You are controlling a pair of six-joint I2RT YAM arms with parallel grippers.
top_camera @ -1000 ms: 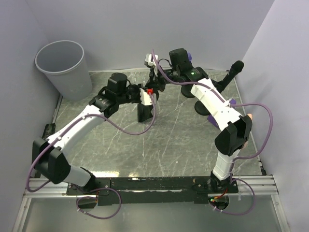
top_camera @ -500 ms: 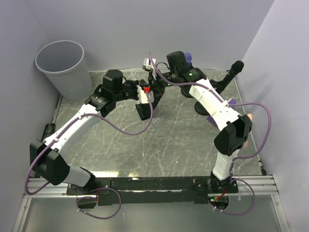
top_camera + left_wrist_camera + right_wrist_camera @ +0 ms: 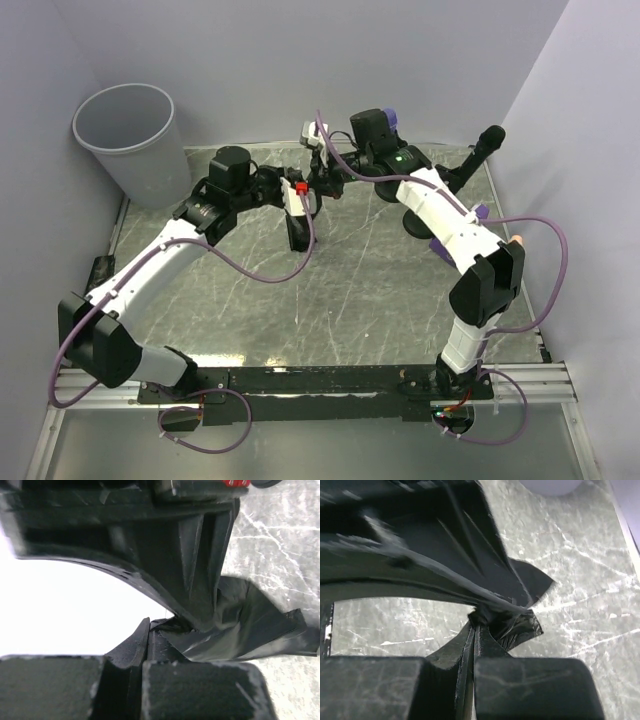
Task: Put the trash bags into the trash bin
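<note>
A black trash bag (image 3: 298, 232) hangs over the middle of the marble table, and both grippers are pinched on its top edge. My left gripper (image 3: 301, 198) is shut on it; in the left wrist view the closed fingertips (image 3: 148, 630) clamp the crumpled film (image 3: 250, 625), which spreads to the right. My right gripper (image 3: 326, 184) is shut on the same bag from the other side, its jaws together (image 3: 476, 622) on a bunched corner of the bag (image 3: 520, 626). The light grey round trash bin (image 3: 135, 140) stands upright at the back left corner, well left of both grippers.
Grey walls close in the table (image 3: 350, 300) at the back and on both sides. A black cylindrical object (image 3: 484, 146) leans at the back right. Purple items (image 3: 478, 212) lie behind the right arm, and another purple piece (image 3: 390, 118) sits by the back wall.
Both grippers stay shut on the bag. The left wrist has drawn slightly back, the two grippers are no closer together, and the hanging bag looks much the same.
</note>
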